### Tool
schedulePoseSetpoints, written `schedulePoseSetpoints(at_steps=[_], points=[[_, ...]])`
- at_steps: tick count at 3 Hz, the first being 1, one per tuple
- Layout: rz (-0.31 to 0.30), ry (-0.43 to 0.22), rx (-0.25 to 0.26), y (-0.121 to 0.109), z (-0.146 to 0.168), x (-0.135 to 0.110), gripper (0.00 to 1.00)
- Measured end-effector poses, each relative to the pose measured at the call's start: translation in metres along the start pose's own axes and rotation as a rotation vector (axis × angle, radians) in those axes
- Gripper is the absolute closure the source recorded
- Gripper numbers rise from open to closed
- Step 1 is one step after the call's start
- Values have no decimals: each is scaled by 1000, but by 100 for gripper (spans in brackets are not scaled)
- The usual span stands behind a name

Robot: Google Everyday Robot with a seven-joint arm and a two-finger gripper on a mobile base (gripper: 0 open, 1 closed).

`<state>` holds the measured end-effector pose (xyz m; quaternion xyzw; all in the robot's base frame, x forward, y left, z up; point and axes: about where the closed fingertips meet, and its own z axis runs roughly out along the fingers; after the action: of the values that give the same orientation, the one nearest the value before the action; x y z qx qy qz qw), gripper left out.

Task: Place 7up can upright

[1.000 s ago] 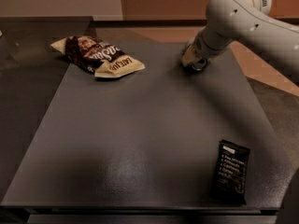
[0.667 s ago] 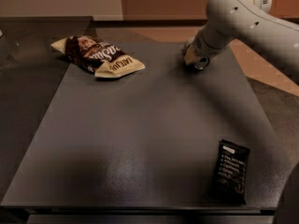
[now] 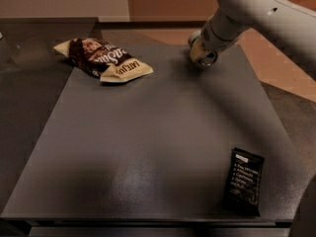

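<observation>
Camera view: jaws, far-right matte tabletop (image 3: 148, 132)

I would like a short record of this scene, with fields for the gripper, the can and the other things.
table: dark, flat
gripper: at the end of the white arm, low over the table's far right part
can: perhaps the silvery round piece at the gripper; not sure
snack bag: far left, lying flat
black wrapper: near right corner, lying flat
</observation>
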<state>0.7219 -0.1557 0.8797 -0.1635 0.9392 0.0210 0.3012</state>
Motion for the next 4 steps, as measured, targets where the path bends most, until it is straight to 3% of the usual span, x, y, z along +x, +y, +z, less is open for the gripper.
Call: schedulePoseSetpoints(at_steps=[1,2,3,4], points=[[18,13,9,11,-44,-28,100],[18,13,9,11,-44,-28,100],[54,62,38,6,-42,-28,100],[144,149,97,-7,-46,-28,100]])
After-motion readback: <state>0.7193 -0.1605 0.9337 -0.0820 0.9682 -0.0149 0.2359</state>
